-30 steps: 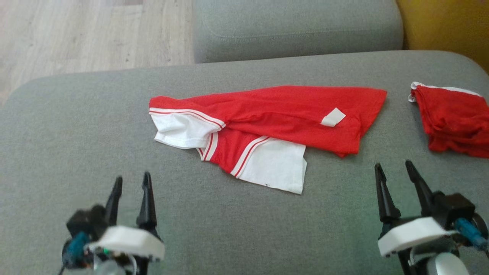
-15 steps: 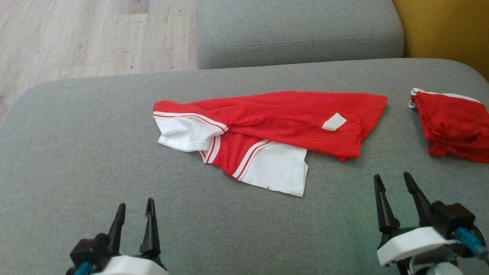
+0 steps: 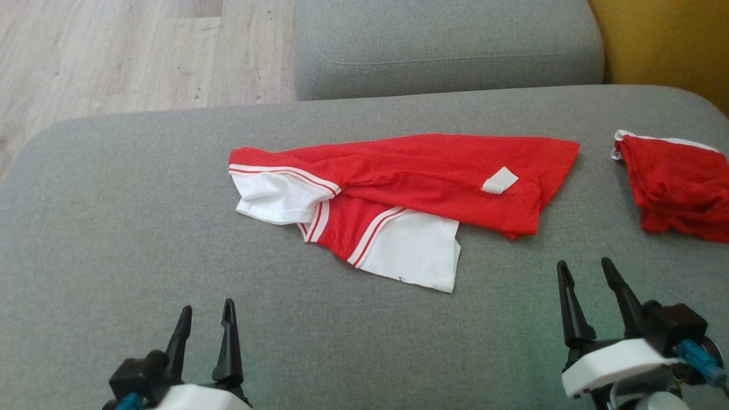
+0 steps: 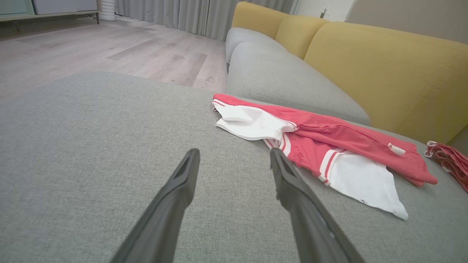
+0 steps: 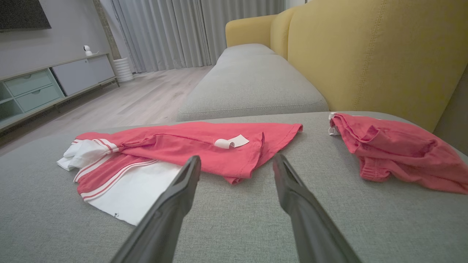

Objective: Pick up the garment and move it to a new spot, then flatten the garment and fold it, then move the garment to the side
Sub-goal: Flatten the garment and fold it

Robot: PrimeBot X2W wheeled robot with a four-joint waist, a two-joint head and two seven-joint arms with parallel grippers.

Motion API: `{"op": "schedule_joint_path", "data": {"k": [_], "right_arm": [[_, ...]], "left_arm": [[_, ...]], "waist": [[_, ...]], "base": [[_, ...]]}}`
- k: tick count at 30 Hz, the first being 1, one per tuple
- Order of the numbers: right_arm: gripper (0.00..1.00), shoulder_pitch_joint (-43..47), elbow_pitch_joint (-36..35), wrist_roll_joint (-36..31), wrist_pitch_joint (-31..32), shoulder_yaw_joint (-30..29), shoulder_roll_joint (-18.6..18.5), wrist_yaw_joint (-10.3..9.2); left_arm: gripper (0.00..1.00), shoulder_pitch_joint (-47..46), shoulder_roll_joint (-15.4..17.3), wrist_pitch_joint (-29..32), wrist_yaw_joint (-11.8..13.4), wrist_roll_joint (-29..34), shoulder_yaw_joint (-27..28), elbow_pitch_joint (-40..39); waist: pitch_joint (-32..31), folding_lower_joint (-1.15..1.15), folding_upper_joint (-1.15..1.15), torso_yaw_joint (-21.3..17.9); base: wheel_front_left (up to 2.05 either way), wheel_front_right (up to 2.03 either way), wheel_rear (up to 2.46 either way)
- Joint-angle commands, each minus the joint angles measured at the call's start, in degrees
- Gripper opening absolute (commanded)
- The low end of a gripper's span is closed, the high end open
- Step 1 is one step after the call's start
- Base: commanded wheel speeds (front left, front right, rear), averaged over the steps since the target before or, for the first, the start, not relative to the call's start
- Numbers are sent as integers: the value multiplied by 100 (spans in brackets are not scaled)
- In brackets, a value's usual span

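A red garment (image 3: 421, 171) with white sleeves and striped trim lies crumpled and partly folded across the middle of the grey cushion (image 3: 114, 228); a white label (image 3: 499, 180) sticks up from it. It also lies ahead in the left wrist view (image 4: 329, 146) and the right wrist view (image 5: 190, 146). My left gripper (image 3: 206, 310) hovers open near the cushion's front left, well short of the garment. My right gripper (image 3: 585, 265) is open at the front right, just below the garment's right end. Both hold nothing.
A second red garment (image 3: 678, 182) lies bunched at the cushion's right edge. Another grey cushion (image 3: 444, 45) sits behind, with a yellow backrest (image 3: 660, 40) to the right. Wooden floor (image 3: 114, 51) lies beyond the cushion's far left.
The left gripper has drawn back toward the bottom of the head view. The camera tilted slightly, shifting the whole picture down. The garment has not moved.
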Motion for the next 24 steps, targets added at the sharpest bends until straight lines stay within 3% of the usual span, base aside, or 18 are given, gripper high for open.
{"op": "schedule_joint_path", "data": {"k": [1,10,17,24], "right_arm": [[100,-180,-157,-18,-58,149,-29,-4],[100,-266,-203,-38,-55,189,-29,-4],[100,-575,-281,-122,-49,252,-29,-4],[100,-1075,-343,-224,-33,433,-29,-4]], "left_arm": [[100,-253,104,-15,32,53,207,-146],[100,-375,114,12,75,102,183,-165],[100,-1006,125,266,7,352,-16,-153],[100,-2301,-168,714,-338,641,-418,675]], "waist": [[7,0,0,4],[203,0,0,-30],[635,0,0,-117],[1282,0,0,-421]], "base": [[0,0,0],[0,0,0],[0,0,0],[0,0,0]]}}
